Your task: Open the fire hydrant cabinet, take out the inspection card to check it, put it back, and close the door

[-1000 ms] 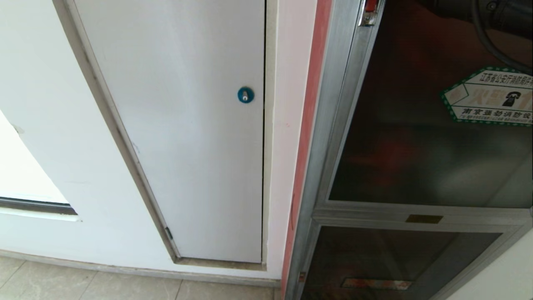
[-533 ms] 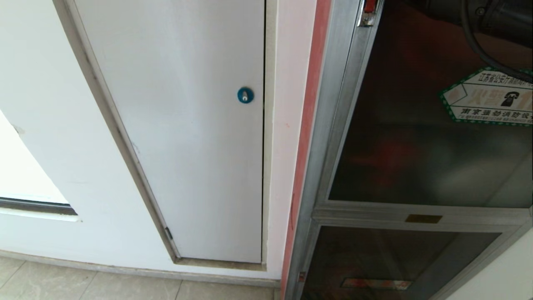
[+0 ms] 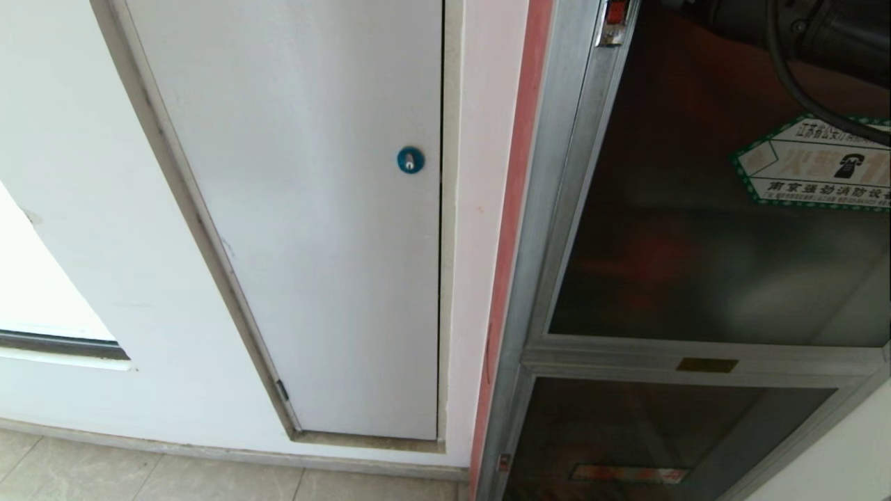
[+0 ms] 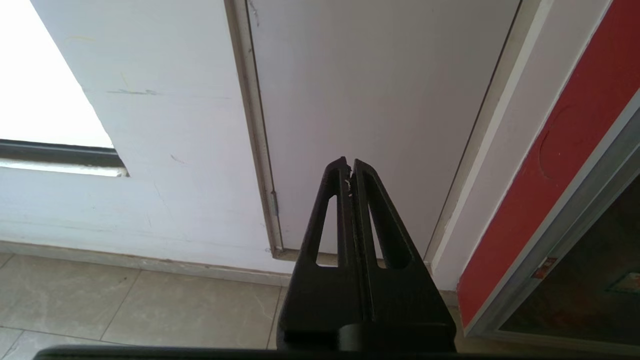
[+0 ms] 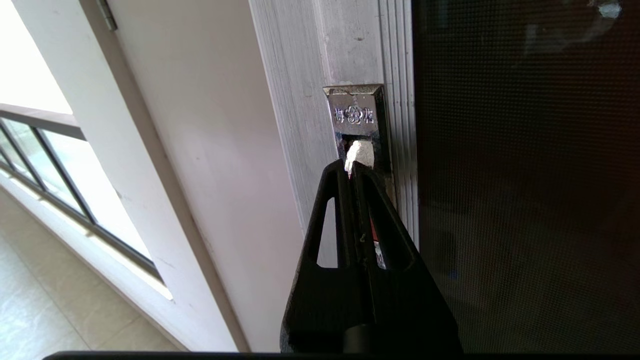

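Change since a sec ago, head view: the door (image 3: 710,229) w/ its hexagonal sticker (image 3: 814,167) sits a touch further left in the right half of frame, and the right arm's dark body and cable at upper right have shifted left too; the white panel (image 3: 306,209) and blue lock (image 3: 411,159) haven't budged, so the camera is fixed and it's door/arm that moved. Slight only.

Meaning, prob.: opening step just starting. Right pincer (image 5: 352,169) is fully closed, nothing between the fingers, tip right at the small metal latch plate (image 5: 356,112) on the silver frame, in the wrist view's centre. Whether it touches the pale tab under the plate: can't tell. Looks like a push/hook on the catch, not a grasp.

Left pincer (image 4: 349,167) closed too, empty, parked low facing the white panel, near the floor.

Fire hydrant cabinet (image 3: 550,209): right side of head view. Inspection card not visible.

Count: 2 pincers, 2 stickers, 1 blue lock, 2 latch plates, 2 dark glass panels (upper door, smaller lower one), 0 cards.
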{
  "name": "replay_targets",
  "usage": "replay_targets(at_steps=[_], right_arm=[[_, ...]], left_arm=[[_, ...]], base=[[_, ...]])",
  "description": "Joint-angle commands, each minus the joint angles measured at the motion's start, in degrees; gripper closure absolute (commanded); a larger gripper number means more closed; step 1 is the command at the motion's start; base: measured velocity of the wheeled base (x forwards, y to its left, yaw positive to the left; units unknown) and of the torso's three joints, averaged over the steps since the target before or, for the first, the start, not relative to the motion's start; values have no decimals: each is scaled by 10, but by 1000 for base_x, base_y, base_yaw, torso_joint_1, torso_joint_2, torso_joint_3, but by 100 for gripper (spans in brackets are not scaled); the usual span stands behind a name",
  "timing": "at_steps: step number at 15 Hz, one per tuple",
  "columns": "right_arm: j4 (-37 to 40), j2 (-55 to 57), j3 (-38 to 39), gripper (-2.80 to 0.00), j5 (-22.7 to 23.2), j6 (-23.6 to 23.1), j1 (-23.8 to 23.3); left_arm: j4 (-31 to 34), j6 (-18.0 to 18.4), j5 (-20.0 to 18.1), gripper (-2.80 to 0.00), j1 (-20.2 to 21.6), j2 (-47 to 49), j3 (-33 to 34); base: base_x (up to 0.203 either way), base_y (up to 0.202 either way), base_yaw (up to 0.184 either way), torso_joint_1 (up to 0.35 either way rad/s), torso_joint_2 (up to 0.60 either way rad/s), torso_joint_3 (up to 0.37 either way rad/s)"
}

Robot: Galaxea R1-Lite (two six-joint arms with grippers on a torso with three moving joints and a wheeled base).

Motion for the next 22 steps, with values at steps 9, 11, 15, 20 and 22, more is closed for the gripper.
replay_targets(at_steps=[9,11,15,20,22], right_arm=[[1,20,-5,0,-1,-1,-2],[0,20,-6,0,0,-1,-12],[0,19,-5,0,0,1,-28],[0,23,0,0,0,1,-27],[0,18,0,0,1,1,-27]], left_arm=[[0,0,0,0,0,0,11],[0,0,0,0,0,0,10],[0,0,0,0,0,0,11],[0,0,0,0,0,0,11],[0,0,0,0,0,0,11]], base=[[0,0,0,0,0,0],[0,0,0,0,0,0],[0,0,0,0,0,0],[0,0,0,0,0,0],[0,0,0,0,0,0]])
